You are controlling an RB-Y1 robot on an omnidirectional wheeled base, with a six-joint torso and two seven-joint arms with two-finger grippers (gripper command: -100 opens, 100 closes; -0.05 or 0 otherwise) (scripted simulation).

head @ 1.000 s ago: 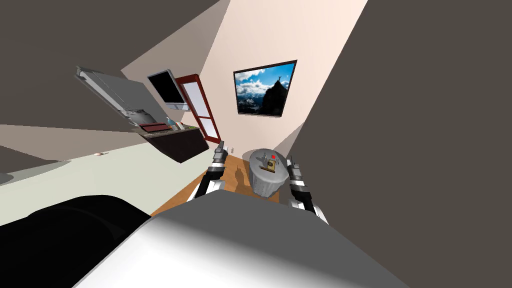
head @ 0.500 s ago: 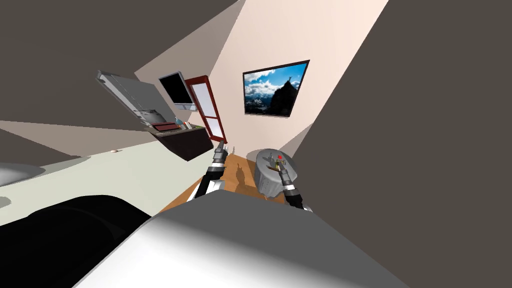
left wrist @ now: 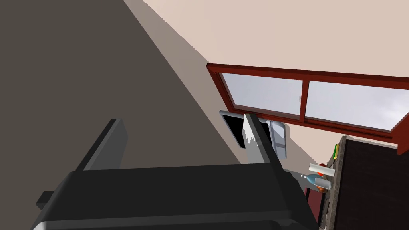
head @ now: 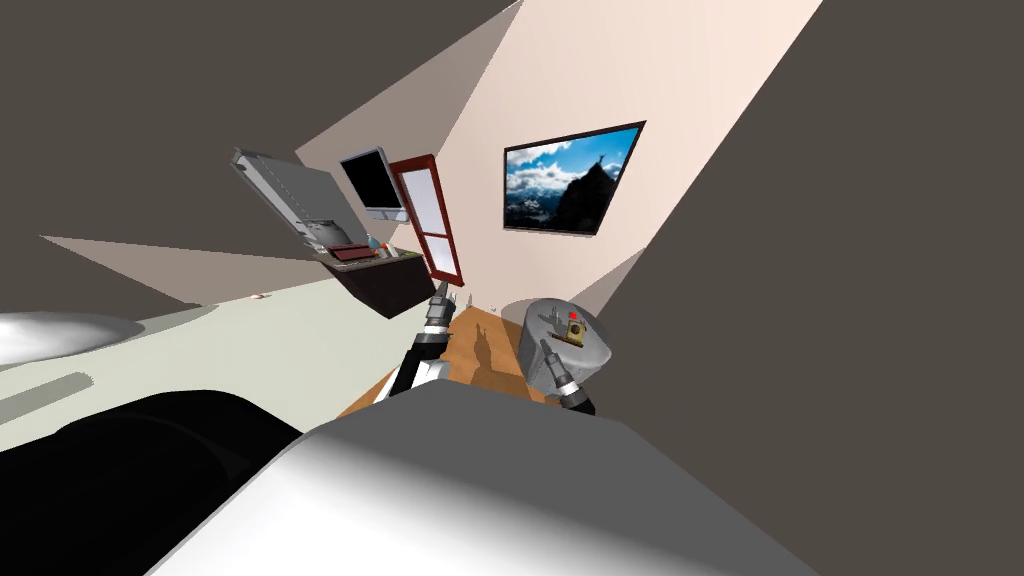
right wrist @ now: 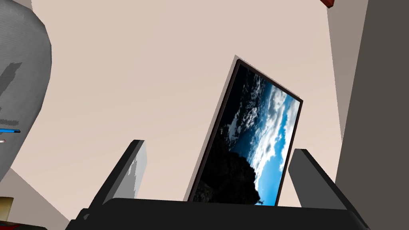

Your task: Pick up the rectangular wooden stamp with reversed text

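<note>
No legible text, no labels (stamp (head: 574, 330) too small)

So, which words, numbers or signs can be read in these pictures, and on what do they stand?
None can be read.
The stamp on the round grey table is too small to show any letters.
The wall picture bears none.

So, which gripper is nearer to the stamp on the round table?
Right. The right gripper is at the near side of the table, close to the stamp; the left gripper is farther off, above the wooden floor.
</note>
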